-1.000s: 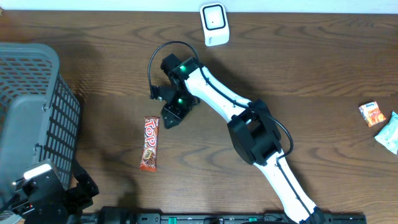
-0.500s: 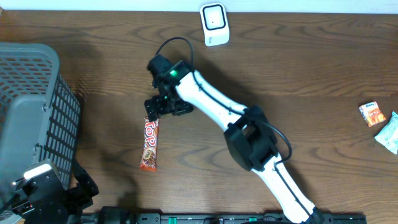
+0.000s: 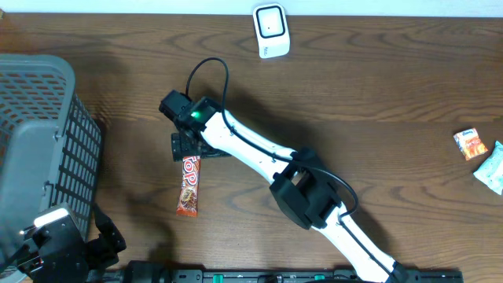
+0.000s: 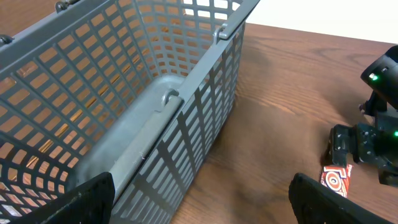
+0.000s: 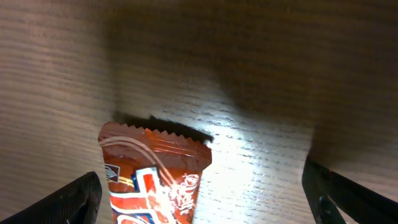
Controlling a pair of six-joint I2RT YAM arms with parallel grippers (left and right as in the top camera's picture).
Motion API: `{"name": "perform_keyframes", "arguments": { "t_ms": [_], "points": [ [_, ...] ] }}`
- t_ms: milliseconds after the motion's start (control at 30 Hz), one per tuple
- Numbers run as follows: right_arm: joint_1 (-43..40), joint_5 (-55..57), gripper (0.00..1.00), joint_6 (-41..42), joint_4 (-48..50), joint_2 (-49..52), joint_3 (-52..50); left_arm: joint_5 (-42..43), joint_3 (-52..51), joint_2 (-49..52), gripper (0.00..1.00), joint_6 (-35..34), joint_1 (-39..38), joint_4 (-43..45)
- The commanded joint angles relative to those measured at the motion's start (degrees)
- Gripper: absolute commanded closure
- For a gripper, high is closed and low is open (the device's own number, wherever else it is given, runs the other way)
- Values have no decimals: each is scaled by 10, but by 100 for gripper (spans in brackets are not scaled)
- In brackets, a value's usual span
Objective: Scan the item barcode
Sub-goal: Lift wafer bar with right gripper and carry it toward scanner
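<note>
The item, a red and orange candy bar [image 3: 189,185], lies flat on the wooden table, left of centre, with its label facing up. My right gripper [image 3: 185,147] hangs just over its far end, open; the wrist view shows the bar's crimped end [image 5: 155,171] between the two spread fingertips [image 5: 78,199], nearer the left one. No barcode shows in any view. A white scanner [image 3: 271,30] stands at the table's back edge. My left gripper [image 4: 199,210] is open and empty at the front left, beside the basket; it sees the bar [image 4: 336,180] ahead to its right.
A large grey mesh basket [image 3: 35,134] fills the left side of the table, and its wall [image 4: 205,118] stands close to the left gripper. Far right lie an orange packet [image 3: 470,144] and a pale packet [image 3: 491,169].
The right arm has swung a little to the left, from beside the bar to over its far end, and its jaws have opened wider. The left arm and the bar have stayed put.
</note>
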Motion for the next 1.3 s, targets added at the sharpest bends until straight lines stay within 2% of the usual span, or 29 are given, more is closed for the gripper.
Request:
{"name": "perform_keyframes", "arguments": {
  "t_ms": [0,67,200,300,367,400,467,567,633,767,933,1033,1267],
  "points": [
    [24,-29,1,53,9,58,-23,-1,-1,-3,10,-3,2,-1],
    [31,-28,2,53,19,58,-23,-1,-1,-3,10,-3,2,-1],
    [42,-21,11,53,30,63,-23,-1,-1,-3,10,-3,2,-1],
    [45,-19,24,53,30,75,-23,-1,-1,-3,10,-3,2,-3],
    [44,-14,39,53,28,85,-23,-1,-1,-3,10,-3,2,-3],
    [43,-12,49,52,25,86,-23,-1,-1,-3,10,-3,2,-3],
    [37,-1,61,43,24,91,-23,-1,-1,-3,10,-3,2,-7],
    [25,13,70,7,24,90,-21,-1,-1,-3,10,-3,2,-16],
    [14,13,80,-18,10,87,-13,-1,-1,-3,10,-3,2,-21],
    [-23,2,97,-72,-81,71,33,-1,-1,-3,10,-3,2,-24],
    [-68,-42,99,-204,-164,44,86,-1,-1,-3,10,-3,2,-24],
    [-88,-30,99,-258,-162,21,93,-1,-1,-3,10,-3,2,-24],
    [-105,111,99,-246,-102,-26,93,-1,-1,-3,10,-3,2,-24]
  ]
}}
